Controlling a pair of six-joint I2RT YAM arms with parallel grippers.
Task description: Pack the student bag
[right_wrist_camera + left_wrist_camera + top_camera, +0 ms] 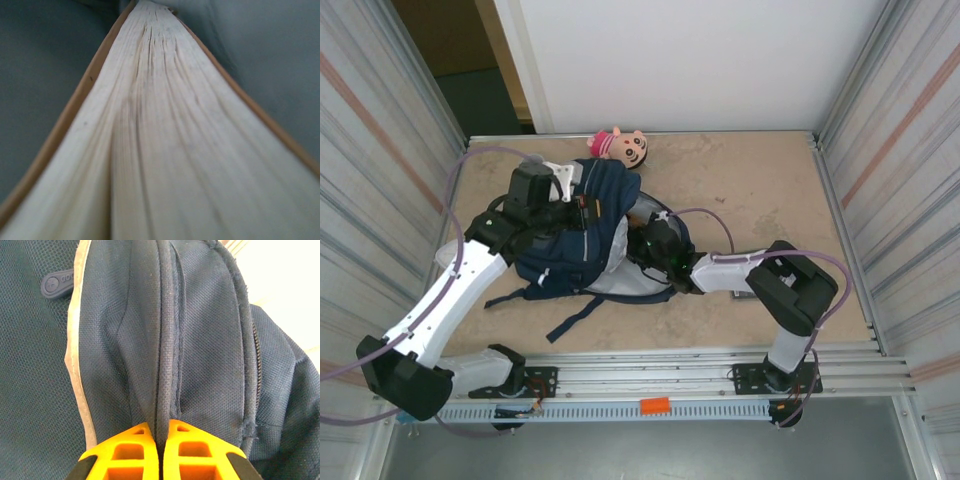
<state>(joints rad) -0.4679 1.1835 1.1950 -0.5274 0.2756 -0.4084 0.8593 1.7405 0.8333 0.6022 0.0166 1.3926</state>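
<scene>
The navy student bag (582, 250) lies on the table's left half, its grey-lined mouth facing right. My left gripper (578, 204) rests on the bag's top. In the left wrist view its orange fingers (135, 450) are shut on a piped seam (165, 340) of the bag (210, 340). My right gripper (658, 250) reaches into the bag's mouth. The right wrist view looks along the cream page edges of a book (160, 140) with an orange-brown cover, grey lining (40, 90) on both sides. The book runs out from the jaws and hides the fingers.
A pink doll (617, 144) lies at the table's back edge behind the bag. Dark straps (570, 318) trail toward the near rail. Corrugated metal walls (880, 150) close in both sides. Bare table (760, 190) spreads to the right.
</scene>
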